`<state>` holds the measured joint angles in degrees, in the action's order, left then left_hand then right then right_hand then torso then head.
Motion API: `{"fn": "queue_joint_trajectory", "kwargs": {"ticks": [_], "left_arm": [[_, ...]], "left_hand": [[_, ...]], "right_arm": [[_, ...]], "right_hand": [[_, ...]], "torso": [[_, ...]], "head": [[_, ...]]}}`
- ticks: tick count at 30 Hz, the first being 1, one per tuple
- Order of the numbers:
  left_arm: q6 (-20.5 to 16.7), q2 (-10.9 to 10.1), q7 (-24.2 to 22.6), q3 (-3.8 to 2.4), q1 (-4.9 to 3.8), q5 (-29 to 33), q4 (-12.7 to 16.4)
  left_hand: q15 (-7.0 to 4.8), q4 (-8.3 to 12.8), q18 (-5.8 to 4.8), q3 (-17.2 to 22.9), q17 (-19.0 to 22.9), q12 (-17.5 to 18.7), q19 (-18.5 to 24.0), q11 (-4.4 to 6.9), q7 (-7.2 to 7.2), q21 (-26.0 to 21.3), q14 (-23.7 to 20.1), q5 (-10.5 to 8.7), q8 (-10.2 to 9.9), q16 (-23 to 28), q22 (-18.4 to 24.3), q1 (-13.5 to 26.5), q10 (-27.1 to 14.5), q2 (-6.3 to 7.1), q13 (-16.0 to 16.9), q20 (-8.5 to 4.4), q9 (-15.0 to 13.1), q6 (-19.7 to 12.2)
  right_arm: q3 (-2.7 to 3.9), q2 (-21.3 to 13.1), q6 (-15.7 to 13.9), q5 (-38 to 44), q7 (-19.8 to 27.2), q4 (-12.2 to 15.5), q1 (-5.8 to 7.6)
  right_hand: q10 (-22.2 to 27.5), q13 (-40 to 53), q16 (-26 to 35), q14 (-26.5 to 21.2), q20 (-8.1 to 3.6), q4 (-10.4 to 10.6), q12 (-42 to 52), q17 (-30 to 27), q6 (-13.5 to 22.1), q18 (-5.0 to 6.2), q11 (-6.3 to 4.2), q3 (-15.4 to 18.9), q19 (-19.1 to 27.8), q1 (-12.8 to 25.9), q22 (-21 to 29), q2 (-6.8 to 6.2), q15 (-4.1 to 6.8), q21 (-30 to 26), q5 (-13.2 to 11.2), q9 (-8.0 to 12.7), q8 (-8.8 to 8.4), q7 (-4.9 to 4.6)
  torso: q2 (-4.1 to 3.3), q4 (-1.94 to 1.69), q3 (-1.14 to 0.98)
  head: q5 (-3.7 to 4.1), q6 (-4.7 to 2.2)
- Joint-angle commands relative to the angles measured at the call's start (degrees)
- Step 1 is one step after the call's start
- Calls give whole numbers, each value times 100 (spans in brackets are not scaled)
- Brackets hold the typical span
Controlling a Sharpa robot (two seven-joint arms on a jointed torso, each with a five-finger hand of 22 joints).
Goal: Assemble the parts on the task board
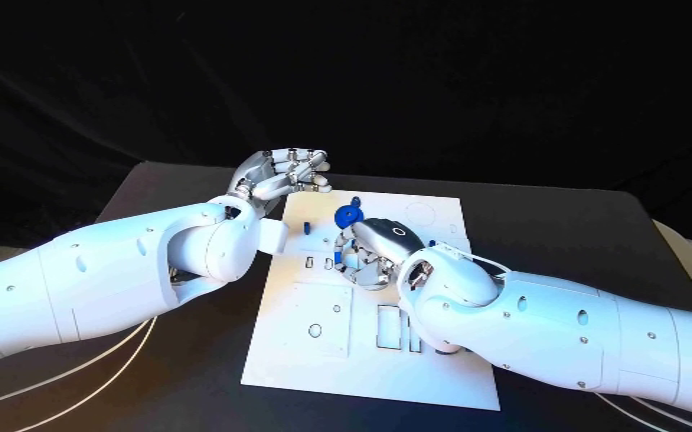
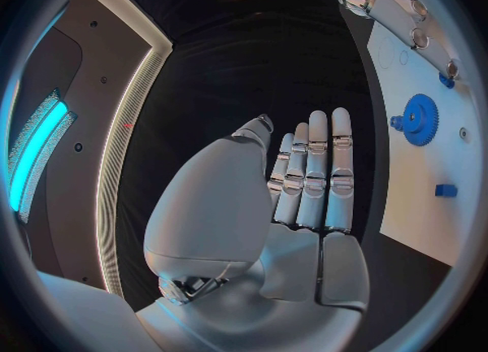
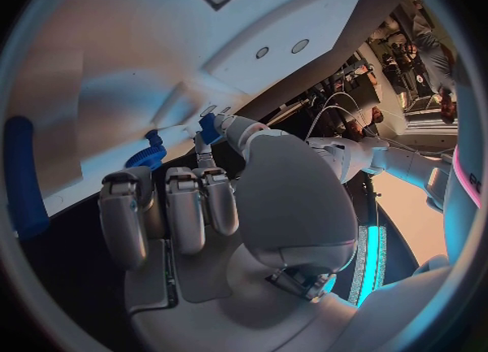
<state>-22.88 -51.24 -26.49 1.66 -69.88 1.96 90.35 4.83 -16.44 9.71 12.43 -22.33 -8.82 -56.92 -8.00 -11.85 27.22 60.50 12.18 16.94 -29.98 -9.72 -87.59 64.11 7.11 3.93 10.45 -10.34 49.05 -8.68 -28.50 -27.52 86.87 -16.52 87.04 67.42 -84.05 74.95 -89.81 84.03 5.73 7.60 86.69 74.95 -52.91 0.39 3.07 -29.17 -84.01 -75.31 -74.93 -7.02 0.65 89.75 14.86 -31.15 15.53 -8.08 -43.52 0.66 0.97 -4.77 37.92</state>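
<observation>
The white task board (image 1: 325, 352) lies in the middle of the black table. A blue gear (image 1: 349, 217) stands on its far part, also seen as the gear (image 2: 418, 118) and the gear (image 3: 150, 155). My right hand (image 1: 372, 252) hovers low over the board just in front of the gear, fingers curled; thumb and a fingertip pinch a small blue part (image 3: 208, 128). My left hand (image 1: 283, 173) is raised beside the board's far left corner, fingers straight and together, holding nothing (image 2: 305, 181). Another small blue part (image 1: 307, 227) sits near the board's left edge.
A tiny blue piece (image 1: 356, 198) lies at the board's far edge. A long blue part (image 3: 23, 177) lies off to the side of my right hand. The board's near half shows slots and holes (image 1: 389, 330). Black table (image 1: 577, 222) surrounds the board.
</observation>
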Motion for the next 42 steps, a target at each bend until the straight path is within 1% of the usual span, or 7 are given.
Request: {"fn": "queue_joint_trajectory", "kwargs": {"ticks": [1, 9, 18, 29, 32, 35, 42], "left_arm": [[61, 12, -53, -4, -5, 14, 11], [73, 18, -49, -4, -5, 14, 18], [81, 11, -43, -4, -5, 14, 17], [84, 6, -35, -4, -5, 14, 18], [84, 4, -35, -4, -5, 14, 18], [83, 2, -35, -4, -5, 14, 18], [85, -1, -33, -4, -5, 14, 19]], "left_hand": [[-7, -8, 68, 41, -9, 29, 4, -16, -25, 23, -32, -23, -13, -31, -7, -10, 34, 38, 5, 6, 6, -5], [-7, -8, 68, 41, -9, 29, 4, -16, -25, 23, -32, -23, -13, -31, -7, -10, 34, 38, 5, 6, 6, -5], [-6, -11, 67, 45, -12, 29, 7, -17, -25, 24, -36, -24, -12, -32, -7, -5, 37, 39, 6, 7, 5, -3], [-6, -11, 67, 45, -12, 29, 7, -17, -25, 24, -36, -24, -12, -32, -7, -5, 37, 39, 6, 7, 5, -3], [-6, -11, 67, 45, -12, 29, 7, -17, -25, 24, -36, -24, -12, -32, -7, -5, 37, 39, 6, 7, 5, -3], [-6, -11, 67, 45, -12, 29, 7, -17, -25, 24, -36, -24, -12, -32, -7, -5, 37, 39, 6, 7, 5, -3], [-4, -14, 67, 50, -16, 31, 11, -18, -27, 26, -40, -25, -12, -35, -7, 3, 40, 41, 6, 8, 6, -1]], "right_arm": [[-5, 46, 110, 211, -121, -41, -17], [-14, 126, 196, 238, -142, -133, -49], [-20, 138, 286, 251, -135, -173, -74], [-25, 140, 394, 296, -174, -188, -85], [-26, 141, 393, 303, -182, -192, -87], [-26, 144, 383, 311, -188, -193, -88], [-27, 153, 331, 324, -187, -188, -90]], "right_hand": [[-199, 1052, -19, 597, -40, 40, 4, 1505, -88, -39, -31, 14, -599, 63, -1507, -7, 33, 25, -16, -264, 196, 92], [-199, 1052, -19, 597, -40, 40, 4, 1505, -88, -39, -31, 15, -599, 65, -1507, -9, 33, 25, -17, -265, 196, 92], [-194, 1047, -19, 597, -42, 39, 0, 1505, -83, -39, -33, 20, -599, 77, -1507, -23, 35, 25, -27, -267, 197, 94], [-153, 1004, -19, 597, -47, 40, -35, 1505, -18, -39, -22, 48, -599, 145, -1507, -113, 33, 25, -85, -264, 174, 76], [-136, 987, -19, 597, -44, 47, -48, 1505, 5, -39, -15, 55, -599, 167, -1507, -133, 27, 25, -99, -260, 163, 66], [-123, 973, -19, 597, -42, 50, -59, 1505, 20, -39, -10, 58, -599, 179, -1507, -146, 24, 25, -105, -258, 155, 60], [-84, 936, -19, 597, -25, 73, -90, 1505, 112, -39, 24, 69, -599, 238, -1507, -194, -3, 25, -150, -239, 106, 19]], "torso": [[1, 13, -4], [-1, 7, -5], [4, 16, -1], [1, 17, -2], [3, 17, 1], [1, 18, 0], [1, 14, 0]], "head": [[-15, 7], [-19, 32], [-29, 39], [-19, 43], [8, 40], [-15, 39], [6, 36]]}}
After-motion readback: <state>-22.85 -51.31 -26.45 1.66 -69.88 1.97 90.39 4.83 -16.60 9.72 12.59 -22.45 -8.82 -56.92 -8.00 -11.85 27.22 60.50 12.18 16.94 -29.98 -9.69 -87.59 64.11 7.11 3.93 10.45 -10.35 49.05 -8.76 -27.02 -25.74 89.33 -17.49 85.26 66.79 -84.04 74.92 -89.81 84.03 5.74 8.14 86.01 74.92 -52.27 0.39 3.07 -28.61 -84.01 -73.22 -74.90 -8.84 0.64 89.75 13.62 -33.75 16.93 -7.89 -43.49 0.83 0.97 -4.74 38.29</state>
